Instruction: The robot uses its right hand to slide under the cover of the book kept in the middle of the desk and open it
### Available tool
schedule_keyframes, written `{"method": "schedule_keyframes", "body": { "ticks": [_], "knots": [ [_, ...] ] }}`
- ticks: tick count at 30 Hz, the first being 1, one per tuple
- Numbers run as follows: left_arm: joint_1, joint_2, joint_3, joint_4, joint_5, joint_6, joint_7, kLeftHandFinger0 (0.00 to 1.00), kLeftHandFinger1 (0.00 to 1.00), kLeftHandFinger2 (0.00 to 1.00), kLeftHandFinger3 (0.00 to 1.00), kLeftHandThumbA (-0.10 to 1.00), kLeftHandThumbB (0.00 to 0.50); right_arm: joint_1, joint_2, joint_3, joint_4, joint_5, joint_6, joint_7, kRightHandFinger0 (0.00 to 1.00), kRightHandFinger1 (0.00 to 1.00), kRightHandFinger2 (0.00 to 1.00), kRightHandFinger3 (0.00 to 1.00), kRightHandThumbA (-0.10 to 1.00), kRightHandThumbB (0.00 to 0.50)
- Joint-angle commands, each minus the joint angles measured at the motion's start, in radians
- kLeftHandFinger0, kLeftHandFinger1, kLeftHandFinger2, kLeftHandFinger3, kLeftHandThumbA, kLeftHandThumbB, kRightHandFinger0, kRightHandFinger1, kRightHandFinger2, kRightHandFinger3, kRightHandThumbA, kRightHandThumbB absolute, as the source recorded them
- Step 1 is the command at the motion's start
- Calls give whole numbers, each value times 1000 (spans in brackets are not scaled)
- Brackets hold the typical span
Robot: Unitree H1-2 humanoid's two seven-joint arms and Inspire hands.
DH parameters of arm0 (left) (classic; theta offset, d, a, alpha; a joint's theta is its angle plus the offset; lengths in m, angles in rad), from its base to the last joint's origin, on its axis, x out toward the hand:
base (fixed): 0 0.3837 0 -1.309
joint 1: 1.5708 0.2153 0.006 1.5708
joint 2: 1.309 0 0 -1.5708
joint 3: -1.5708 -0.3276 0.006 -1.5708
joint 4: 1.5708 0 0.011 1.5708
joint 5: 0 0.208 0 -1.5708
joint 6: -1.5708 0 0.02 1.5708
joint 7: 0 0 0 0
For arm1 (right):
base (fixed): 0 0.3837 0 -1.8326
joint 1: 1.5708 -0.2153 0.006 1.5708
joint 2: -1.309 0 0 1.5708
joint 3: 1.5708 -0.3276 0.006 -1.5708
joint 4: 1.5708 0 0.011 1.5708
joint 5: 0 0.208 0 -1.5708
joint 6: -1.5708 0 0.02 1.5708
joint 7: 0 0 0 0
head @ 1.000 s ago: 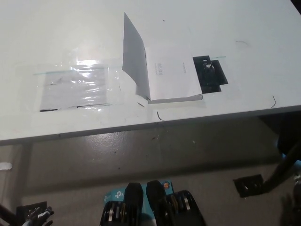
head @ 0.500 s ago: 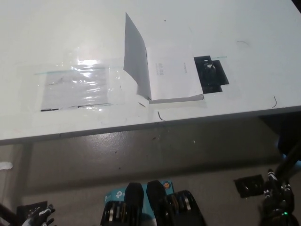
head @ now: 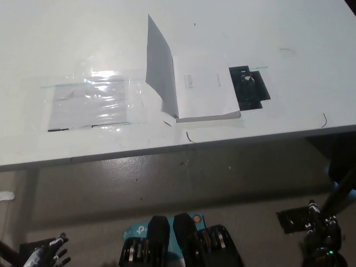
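One thin white book (head: 203, 92) lies abt mid-desk on the white flat desk top (head: 83, 39), slightly right of centre and close to the near edge. Its grey-white front cover (head: 161, 69) stands raised, tilted up along the left side of the book, w/ the white first page showing faint grey print. Cover's lower corner reaches twd the near-left, touching or just above the desk; can't tell which.

Just right of the book, touching its right edge, is a black rectangular patch (head: 250, 89) w/ a small pale mark in the middle; too blurry to say what it is. Well left of the book lies a clear shiny plastic sleeve (head: 89, 103) flat on the desk, w/ a pale sheet inside and glare across it. A few thin dark scribble marks sit on the desk near the near edge and at far right.

Both hands are down below the desk's near edge, well apart from the book. Black right hand (head: 320, 233) at bottom right, over the grey floor; fingers look apart, holding nothing. White left hand (head: 47, 253) at bottom left corner, only partly in view; fingers spread, holding nothing.
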Motion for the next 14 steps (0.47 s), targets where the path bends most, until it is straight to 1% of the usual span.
{"method": "schedule_keyframes", "body": {
  "ticks": [1,3,4,5,6,7,9,11,12,14],
  "knots": [
    [-34,4,15,-7,-23,1,6,1000,1000,1000,1000,875,457,-8,3,22,-32,2,-14,26,839,896,985,1000,692,62],
    [-39,6,10,4,-13,-9,3,1000,1000,1000,1000,885,447,0,6,21,-47,-1,-10,10,829,885,971,1000,687,65],
    [-40,4,11,-7,-14,5,11,1000,1000,1000,1000,914,413,2,3,24,-46,-4,-7,8,834,910,1000,1000,704,59],
    [-43,2,13,-9,-15,12,16,1000,1000,1000,1000,918,391,9,0,31,-52,-8,-5,19,852,940,1000,1000,749,45],
    [-44,-2,11,-14,-12,14,21,1000,1000,1000,1000,922,380,13,2,28,-63,-8,3,-1,821,914,1000,1000,736,54],
    [-45,-2,11,-10,-9,7,22,1000,1000,1000,1000,916,363,10,1,26,-59,-4,2,-4,821,909,1000,1000,733,50],
    [-46,-8,12,-11,5,-16,49,1000,1000,1000,1000,809,316,12,1,28,-62,1,7,3,844,915,1000,1000,748,50],
    [-56,-7,9,10,29,-28,93,1000,1000,1000,1000,641,320,13,2,27,-67,6,10,3,854,922,1000,1000,744,53],
    [-57,-7,8,11,30,-28,97,1000,1000,1000,1000,622,316,13,3,27,-67,6,10,3,853,921,1000,1000,741,53],
    [-63,-12,6,24,64,-57,167,1000,1000,1000,1000,401,302,13,3,28,-72,8,11,7,869,946,1000,1000,734,52]
  ]
}}
